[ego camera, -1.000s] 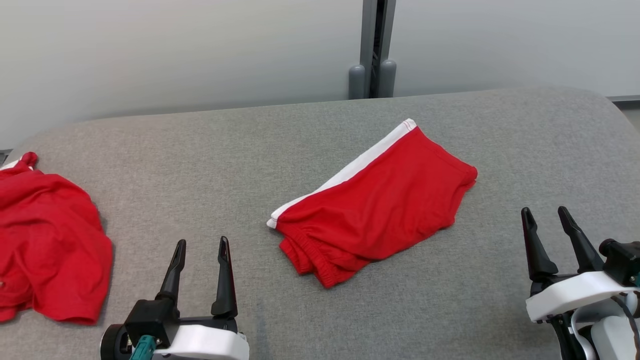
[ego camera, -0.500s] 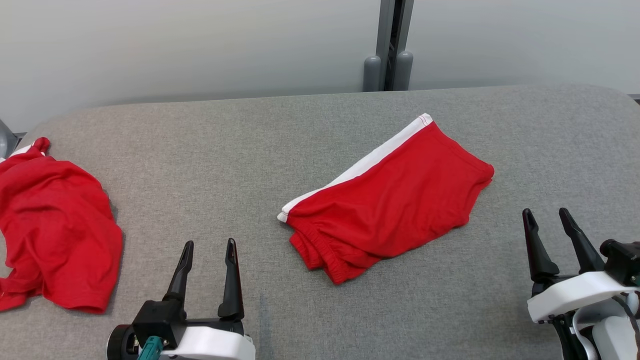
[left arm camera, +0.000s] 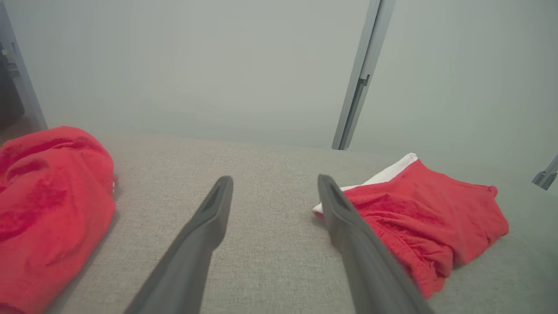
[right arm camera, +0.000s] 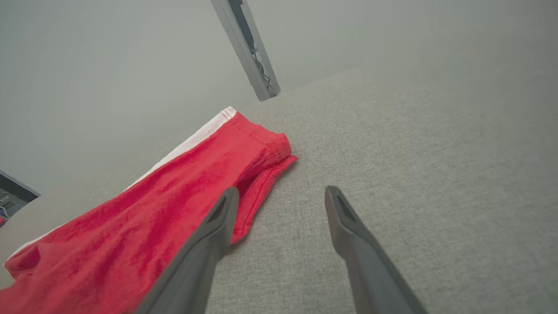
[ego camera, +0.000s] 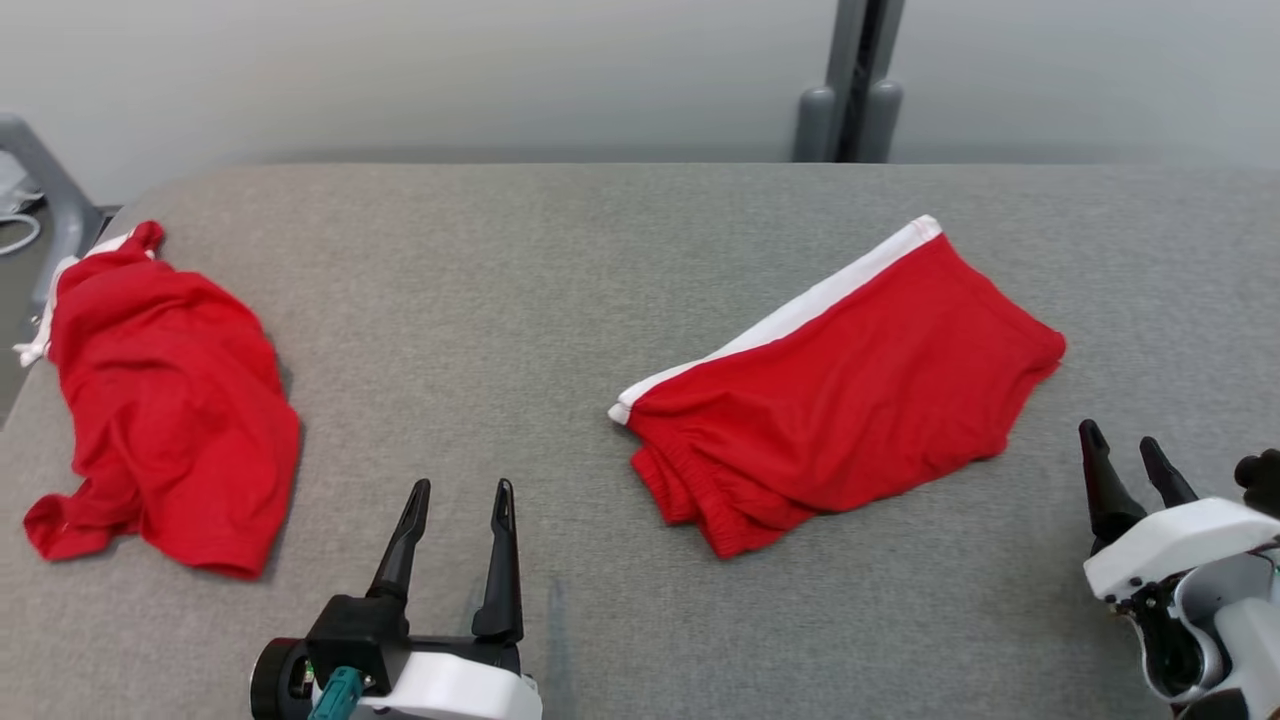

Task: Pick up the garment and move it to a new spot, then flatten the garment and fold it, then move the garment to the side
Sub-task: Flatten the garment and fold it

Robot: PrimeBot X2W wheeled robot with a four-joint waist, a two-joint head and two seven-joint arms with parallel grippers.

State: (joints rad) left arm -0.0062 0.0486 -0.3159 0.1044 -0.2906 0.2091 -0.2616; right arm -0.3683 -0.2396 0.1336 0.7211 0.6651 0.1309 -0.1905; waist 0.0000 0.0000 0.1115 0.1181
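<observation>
A crumpled red garment (ego camera: 170,400) lies at the left end of the grey padded table (ego camera: 560,280), also at the left in the left wrist view (left arm camera: 43,200). A second red garment, shorts with a white side stripe (ego camera: 850,390), lies folded flat right of centre (left arm camera: 427,218) (right arm camera: 152,209). My left gripper (ego camera: 463,487) hovers open near the front edge between the two, holding nothing (left arm camera: 274,179). My right gripper (ego camera: 1118,436) stands open at the lower right, just right of the folded shorts, its fingers empty (right arm camera: 281,189).
A grey post (ego camera: 850,100) stands behind the table against a pale wall. At the far left, beyond the table's rounded corner, are a grey frame (ego camera: 40,190) and a white cable (ego camera: 15,235). The crumpled garment lies close to the table's left edge.
The whole head view has shifted right, so the camera has turned left, bringing more of the crumpled garment into view. Both grippers stay open and the garments lie as before.
</observation>
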